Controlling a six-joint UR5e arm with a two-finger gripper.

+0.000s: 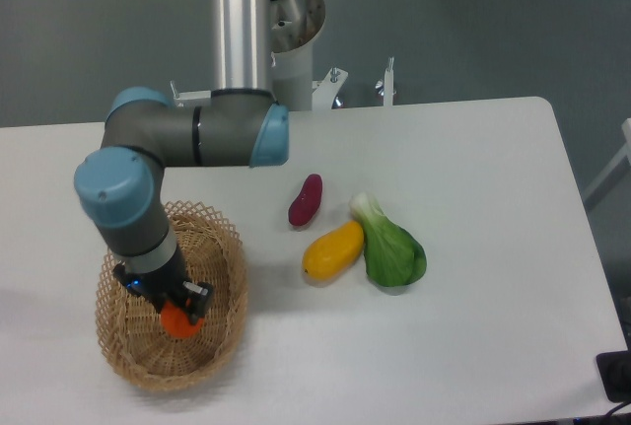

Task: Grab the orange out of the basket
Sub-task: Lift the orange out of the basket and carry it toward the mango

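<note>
Jaws clenched on the orange (178, 321) — gripper (175, 309) reaches down into the basket (219, 238), fruit near its centre. Basket sits at the table's (473, 346) 8 o'clock corner. At 2 o'clock from the basket, well apart — purple fruit (305, 200), yellow fruit (333, 250), green vegetable (390, 247) touching it.

white table (473, 277), wicker basket (222, 341) at left, purple sweet potato (306, 200), yellow oblong fruit (333, 250) touching green bok choy (391, 247)
</note>
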